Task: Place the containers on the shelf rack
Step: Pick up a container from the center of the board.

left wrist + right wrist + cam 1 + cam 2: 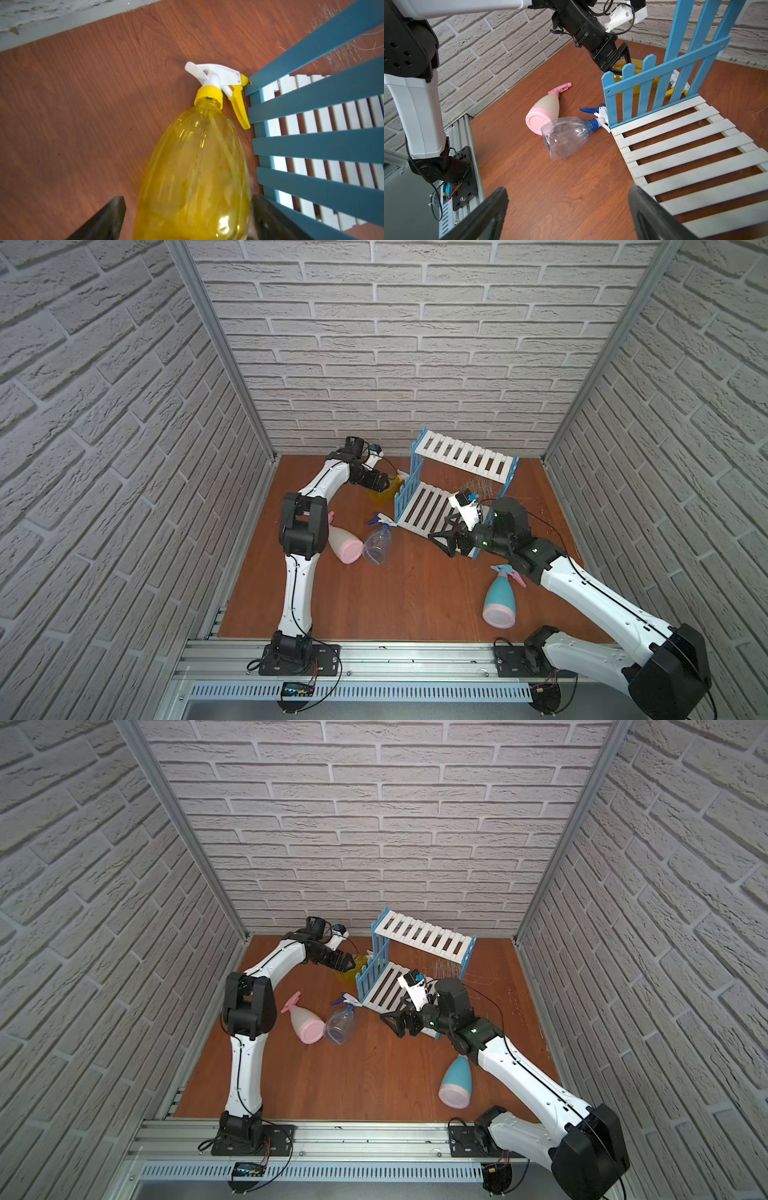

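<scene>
Black left pincer astride yellow bottle

table: brown wood | walls: white brick pattern | front: aluminium rail, slotted duct

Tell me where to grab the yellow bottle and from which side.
Take the yellow bottle across its wide body, near the base, coming from above at the base end. It lies on its side, and its trigger sits against the rack's blue panel, crowding the neck. The open left gripper straddles the body; the gap on the panel side looks tight.
</scene>
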Robot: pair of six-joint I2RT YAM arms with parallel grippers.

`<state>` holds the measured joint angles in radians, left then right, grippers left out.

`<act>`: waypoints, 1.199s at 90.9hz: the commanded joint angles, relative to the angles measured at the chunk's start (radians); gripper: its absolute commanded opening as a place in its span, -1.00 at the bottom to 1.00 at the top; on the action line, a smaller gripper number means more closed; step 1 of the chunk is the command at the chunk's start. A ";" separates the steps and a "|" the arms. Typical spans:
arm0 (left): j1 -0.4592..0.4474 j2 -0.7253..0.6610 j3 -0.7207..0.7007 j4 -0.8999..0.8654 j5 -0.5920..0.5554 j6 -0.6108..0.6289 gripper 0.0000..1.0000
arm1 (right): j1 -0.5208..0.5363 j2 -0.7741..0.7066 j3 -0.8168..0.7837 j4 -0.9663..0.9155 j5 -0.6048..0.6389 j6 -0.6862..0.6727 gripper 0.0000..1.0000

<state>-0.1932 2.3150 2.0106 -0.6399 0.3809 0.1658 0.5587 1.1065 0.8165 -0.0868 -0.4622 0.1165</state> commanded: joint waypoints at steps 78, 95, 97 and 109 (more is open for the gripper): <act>-0.029 0.117 0.118 -0.126 0.012 0.081 0.89 | 0.012 -0.015 -0.037 0.069 0.021 0.015 0.88; -0.027 0.086 0.094 -0.116 -0.048 0.065 0.81 | 0.011 -0.032 -0.047 0.071 0.038 0.017 0.88; -0.026 0.074 0.084 -0.106 -0.054 0.057 0.81 | 0.011 -0.034 -0.048 0.071 0.041 0.018 0.88; -0.008 -0.019 -0.033 -0.007 -0.077 -0.009 0.68 | 0.012 -0.049 -0.058 0.084 0.053 0.023 0.87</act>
<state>-0.2142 2.3672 2.0689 -0.6838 0.3611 0.2085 0.5602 1.0889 0.7750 -0.0582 -0.4263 0.1276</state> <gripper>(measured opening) 0.908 0.938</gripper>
